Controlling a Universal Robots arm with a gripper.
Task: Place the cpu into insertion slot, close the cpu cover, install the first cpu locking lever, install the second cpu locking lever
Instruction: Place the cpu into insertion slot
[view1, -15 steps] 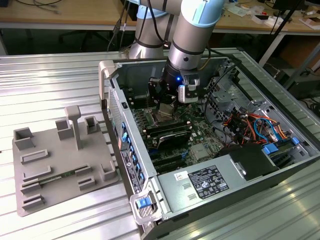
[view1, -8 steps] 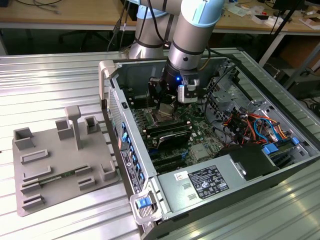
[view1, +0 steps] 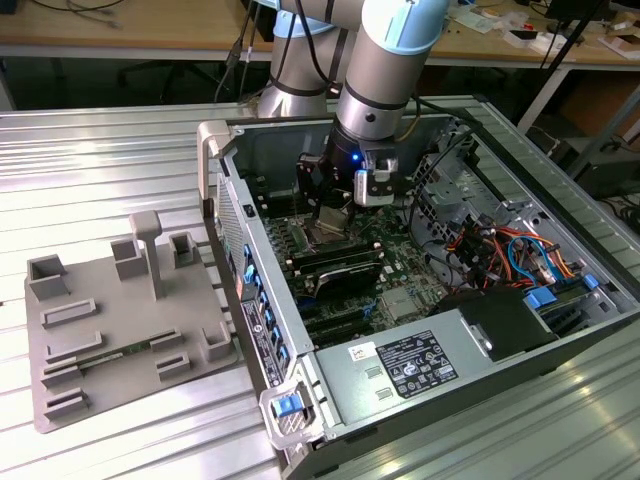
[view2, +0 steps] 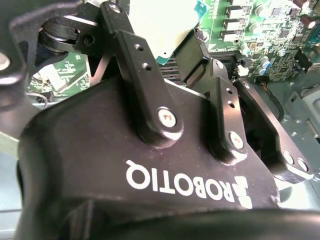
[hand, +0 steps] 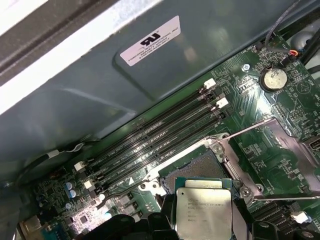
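Inside an open computer case, the gripper hung just over the insertion slot. Its black fingers were pinched in on two opposite edges of the cpu. The chip lay flat, metal top up, over one rim of the slot, and the slot's dark pinned centre showed just past the chip's edge. Whether chip and slot touched could not be told. The chip was close to square, with no marked long axis. The cpu cover stood swung open at the slot's side. Long black memory slots ran between the slot and the case wall. The case rested on a ribbed metal table, with workbenches beyond
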